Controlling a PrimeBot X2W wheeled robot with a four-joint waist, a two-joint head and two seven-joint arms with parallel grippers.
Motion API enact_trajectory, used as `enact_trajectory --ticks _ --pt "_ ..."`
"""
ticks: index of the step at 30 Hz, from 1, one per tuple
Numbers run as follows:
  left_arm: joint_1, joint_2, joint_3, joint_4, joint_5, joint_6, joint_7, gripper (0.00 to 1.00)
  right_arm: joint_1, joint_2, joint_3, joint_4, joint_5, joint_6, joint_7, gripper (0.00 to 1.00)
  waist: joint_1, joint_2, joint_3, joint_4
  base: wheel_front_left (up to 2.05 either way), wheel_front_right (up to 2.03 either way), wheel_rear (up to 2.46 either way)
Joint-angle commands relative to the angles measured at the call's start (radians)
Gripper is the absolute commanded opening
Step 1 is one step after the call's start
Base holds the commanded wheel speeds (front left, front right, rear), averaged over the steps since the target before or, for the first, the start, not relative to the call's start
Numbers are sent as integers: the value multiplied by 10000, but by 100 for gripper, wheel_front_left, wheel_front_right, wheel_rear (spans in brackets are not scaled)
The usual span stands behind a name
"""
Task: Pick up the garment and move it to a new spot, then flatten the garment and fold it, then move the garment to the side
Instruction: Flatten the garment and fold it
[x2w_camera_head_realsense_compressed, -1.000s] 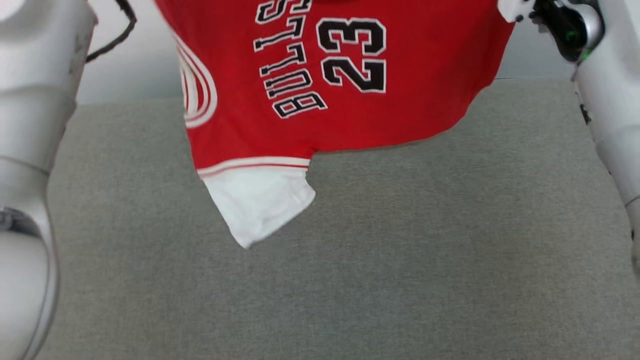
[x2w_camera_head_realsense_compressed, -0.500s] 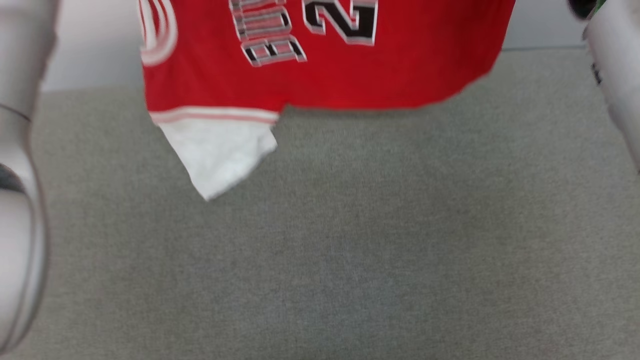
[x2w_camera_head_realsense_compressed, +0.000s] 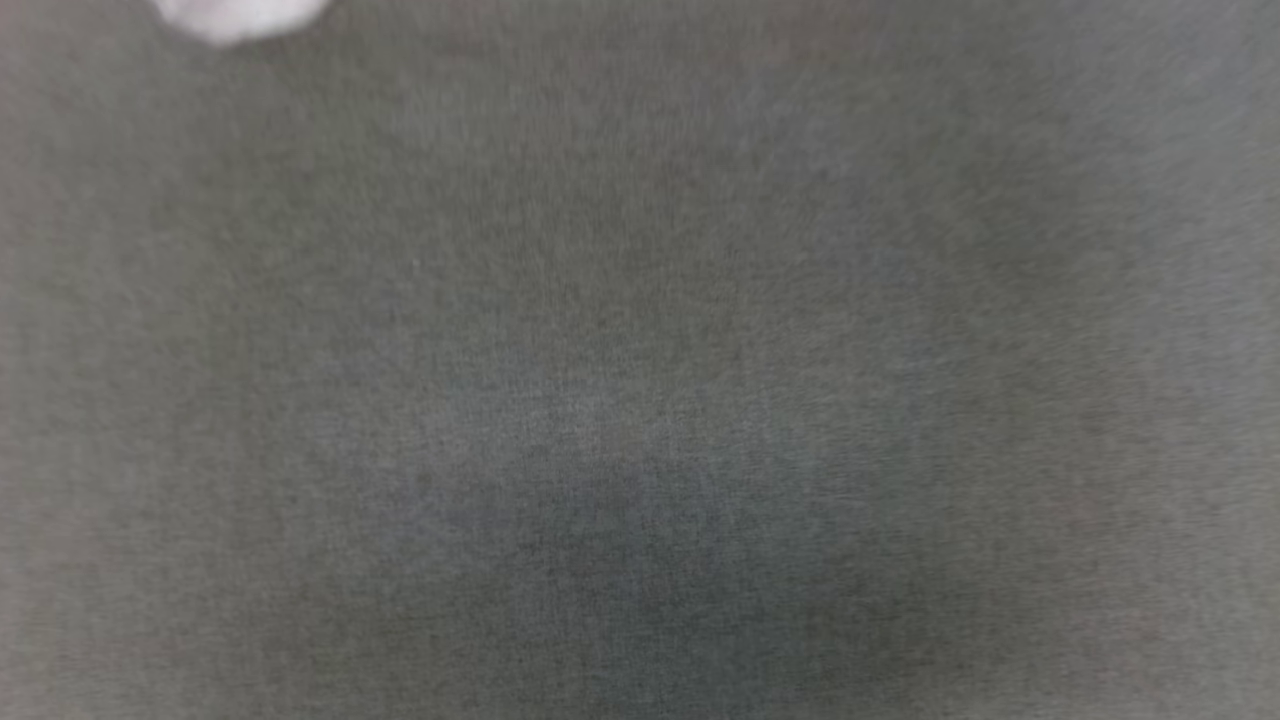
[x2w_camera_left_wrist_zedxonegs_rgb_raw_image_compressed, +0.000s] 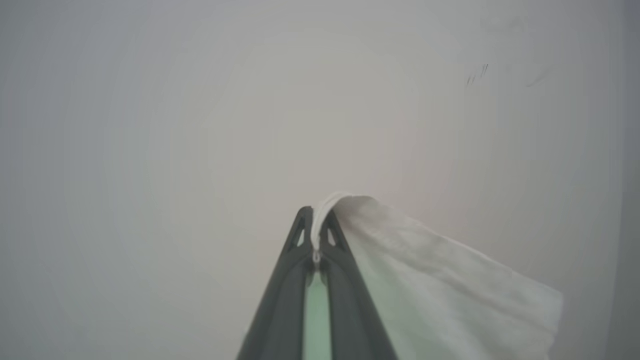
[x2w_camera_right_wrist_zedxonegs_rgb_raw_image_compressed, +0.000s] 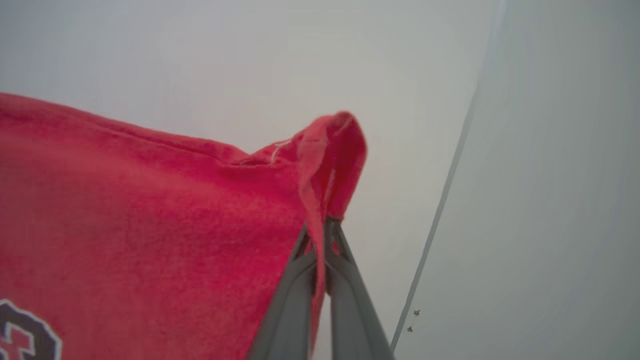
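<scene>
A grey woven surface (x2w_camera_head_realsense_compressed: 640, 400) spreads below as the red jersey (x2w_camera_right_wrist_zedxonegs_rgb_raw_image_compressed: 150, 210) is held up before a pale wall (x2w_camera_left_wrist_zedxonegs_rgb_raw_image_compressed: 200, 100). The right gripper (x2w_camera_right_wrist_zedxonegs_rgb_raw_image_compressed: 322, 227) is clamped on a red corner; the left gripper (x2w_camera_left_wrist_zedxonegs_rgb_raw_image_compressed: 316, 222) is pinched together on the edge of its white sleeve (x2w_camera_left_wrist_zedxonegs_rgb_raw_image_compressed: 440, 285).

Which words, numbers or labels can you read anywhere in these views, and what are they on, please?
None can be read whole.
On the garment, at the lower left corner of the right wrist view: part of one black, white-edged character, cut off by the picture's edge; unreadable.
Head and left wrist views: no text.
</scene>
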Motion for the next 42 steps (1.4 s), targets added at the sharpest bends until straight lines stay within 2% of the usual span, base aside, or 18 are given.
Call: enact_trajectory --ticks 1,8,15,19,25,34,38,42 --pt "-255 -102 47 -21 -35 -67 -150 0 87 -70 -300 -280 -250 -10 -36 0 0 0 1823 442 0 0 0" --pt "-324 -267 223 38 -124 -231 -576 0 627 258 -1451 -844 -1330 -10 -26 0 0 0 2769 911 0 0 0" --pt "500 -392 119 227 -198 -693 -603 0 862 471 -1503 -460 -1810 -10 -30 0 0 0 2550 1159 0 0 0" --pt "1403 -501 -78 376 -249 -1089 -76 0 1071 487 -847 397 -1706 -10 -19 0 0 0 1967 1369 0 0 0" --pt "2781 -551 -211 460 -453 -1237 831 0 1531 539 -41 1250 -936 -10 389 0 0 0 686 1489 0 0 0" --pt "4778 -526 -480 488 -552 -1572 1362 0 2847 416 1577 1356 785 -10 1370 0 0 0 -1178 1536 0 0 0" --pt "5816 -493 -519 494 -759 -1735 1471 0 4081 183 2797 643 2044 -10 2036 0 0 0 -2081 1654 0 0 0" --pt "6951 -385 -580 495 -892 -1828 1533 0 5698 -717 4299 -1053 3831 -10 3076 0 0 0 -2894 1750 0 0 0"
